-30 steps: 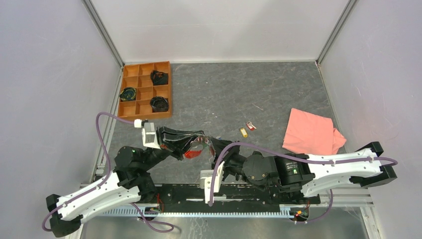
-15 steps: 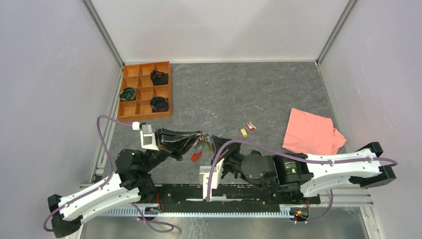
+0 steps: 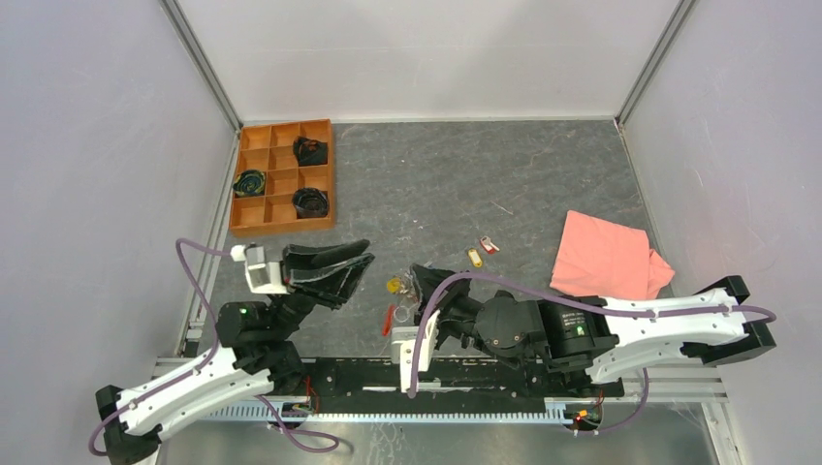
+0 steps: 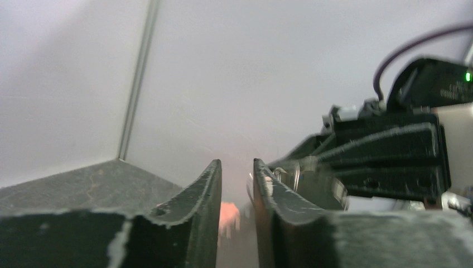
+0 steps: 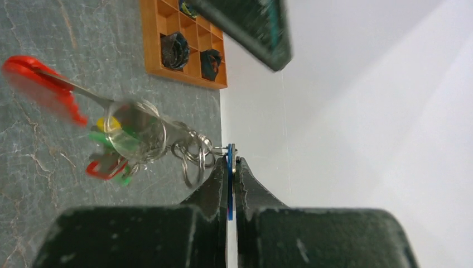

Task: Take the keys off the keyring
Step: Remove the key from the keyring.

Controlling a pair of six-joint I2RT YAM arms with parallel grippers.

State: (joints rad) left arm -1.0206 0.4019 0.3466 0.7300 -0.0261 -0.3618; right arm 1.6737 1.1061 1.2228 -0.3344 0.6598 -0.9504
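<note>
My right gripper [image 5: 230, 161] is shut on the blue head of one key [image 5: 229, 173]. From that key the keyring [image 5: 192, 156] hangs to the left, with the other keys [image 5: 111, 162], green, red and yellow, bunched on it. Its red strap [image 5: 39, 84] is blurred. From above, the bunch [image 3: 397, 291] and strap [image 3: 388, 320] dangle just left of the right gripper [image 3: 419, 279]. My left gripper [image 3: 369, 257] stands apart to the left, open, with nothing between its fingers [image 4: 209, 190]. Two loose keys, yellow [image 3: 474, 257] and red [image 3: 490, 246], lie on the table.
An orange compartment tray [image 3: 283, 228] with dark coiled items sits at the back left. A pink cloth [image 3: 606, 257] lies at the right. The right arm's purple cable [image 3: 504, 286] loops over its wrist. Grey walls close in both sides.
The left gripper has let go of the keyring end, opened and drawn back to the left. The bunch and red strap now swing free below the right gripper, which has shifted little.
</note>
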